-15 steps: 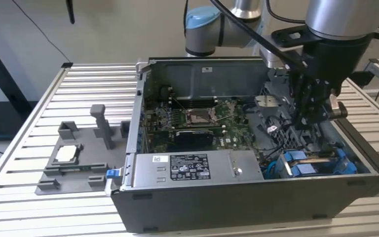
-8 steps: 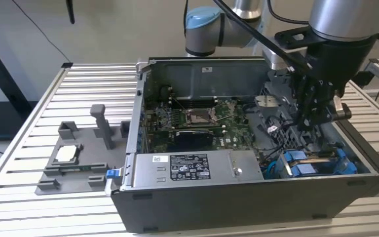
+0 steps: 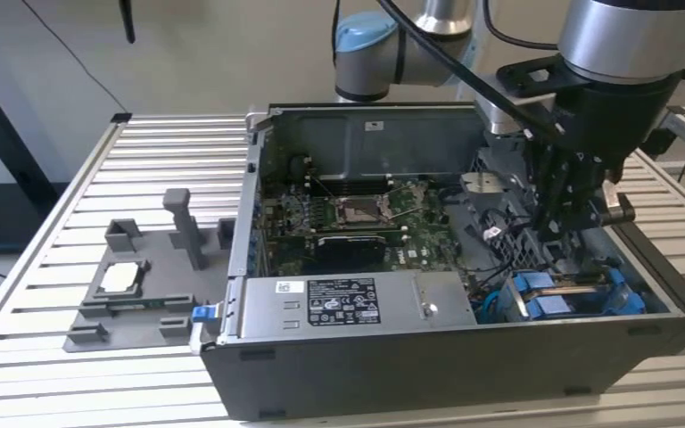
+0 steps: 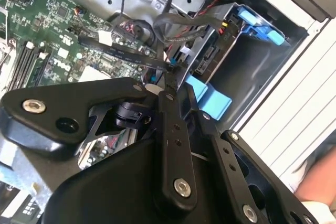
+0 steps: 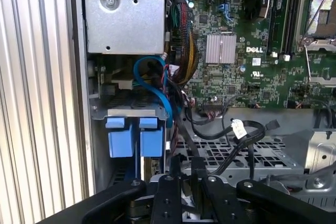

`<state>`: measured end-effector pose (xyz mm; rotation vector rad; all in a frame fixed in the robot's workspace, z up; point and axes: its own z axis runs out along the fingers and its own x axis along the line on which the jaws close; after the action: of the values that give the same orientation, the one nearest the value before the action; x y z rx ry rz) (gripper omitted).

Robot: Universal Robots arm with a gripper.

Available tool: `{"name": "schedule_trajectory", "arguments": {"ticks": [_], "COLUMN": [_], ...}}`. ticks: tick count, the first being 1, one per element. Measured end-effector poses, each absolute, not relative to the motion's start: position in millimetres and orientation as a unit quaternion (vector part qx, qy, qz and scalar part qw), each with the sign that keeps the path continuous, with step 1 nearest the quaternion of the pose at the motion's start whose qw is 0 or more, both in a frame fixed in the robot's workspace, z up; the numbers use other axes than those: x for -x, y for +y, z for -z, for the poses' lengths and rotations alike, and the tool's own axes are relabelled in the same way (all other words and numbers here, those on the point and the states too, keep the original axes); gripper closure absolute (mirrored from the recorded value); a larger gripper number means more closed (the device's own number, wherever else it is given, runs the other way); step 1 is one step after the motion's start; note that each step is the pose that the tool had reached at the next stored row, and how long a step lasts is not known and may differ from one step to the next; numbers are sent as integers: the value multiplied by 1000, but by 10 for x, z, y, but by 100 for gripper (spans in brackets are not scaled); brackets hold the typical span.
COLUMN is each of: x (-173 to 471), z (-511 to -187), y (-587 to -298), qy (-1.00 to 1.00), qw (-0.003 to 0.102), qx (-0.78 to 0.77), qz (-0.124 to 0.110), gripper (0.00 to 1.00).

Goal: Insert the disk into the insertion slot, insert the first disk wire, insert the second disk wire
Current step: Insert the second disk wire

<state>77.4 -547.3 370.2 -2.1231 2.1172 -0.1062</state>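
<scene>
The disk (image 3: 571, 287) lies in the insertion slot (image 5: 131, 112), a dark grey cage at the case's corner on the exterior view's right. Its blue carrier tabs (image 5: 123, 139) stick out of the cage. The disk's connector end (image 4: 207, 56) shows in the second wrist view. My gripper (image 4: 176, 80) hangs inside the case just beside that end, part open at the plug of a flat black disk wire (image 4: 121, 52). The wire runs back across the motherboard. In the first wrist view, a black wire with a white tag (image 5: 237, 128) loops down to the gripper (image 5: 184, 165).
The silver power-supply box (image 3: 342, 303) fills the case's front. The motherboard (image 3: 355, 214) lies behind it. A blue cable (image 5: 152, 77) and wire bundles crowd the gap by the cage. A grey fixture (image 3: 140, 285) stands on the slatted table (image 3: 164, 152). Part of a person (image 4: 320, 182) is nearby.
</scene>
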Motion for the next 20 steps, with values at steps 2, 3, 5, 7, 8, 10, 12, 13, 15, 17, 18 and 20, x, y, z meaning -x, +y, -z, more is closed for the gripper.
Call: {"name": "schedule_trajectory", "arguments": {"ticks": [2,3,5,7,8,10,12,13,15,17,18,20], "x": [-774,-774,-777,-785,-790,-799,-806,-807,-814,-829,-837,-854], "z": [-3697,-3695,-3694,-3693,-3694,-3694,-3692,-3690,-3677,-3659,-3647,-3626], "y": [-5474,-5473,-5474,-5478,-5480,-5486,-5494,-5500,-5508,-5521,-5526,-5536], "qy": [704,703,703,703,704,704,704,704,704,704,704,704], "qw": [71,71,72,73,73,73,74,74,74,73,73,72], "qx": [706,706,706,706,706,706,706,706,706,706,706,706], "qz": [35,34,34,33,33,32,32,32,32,31,31,30], "gripper": [76,76,76,76,76,84,84,84,84,84,84,84]}}
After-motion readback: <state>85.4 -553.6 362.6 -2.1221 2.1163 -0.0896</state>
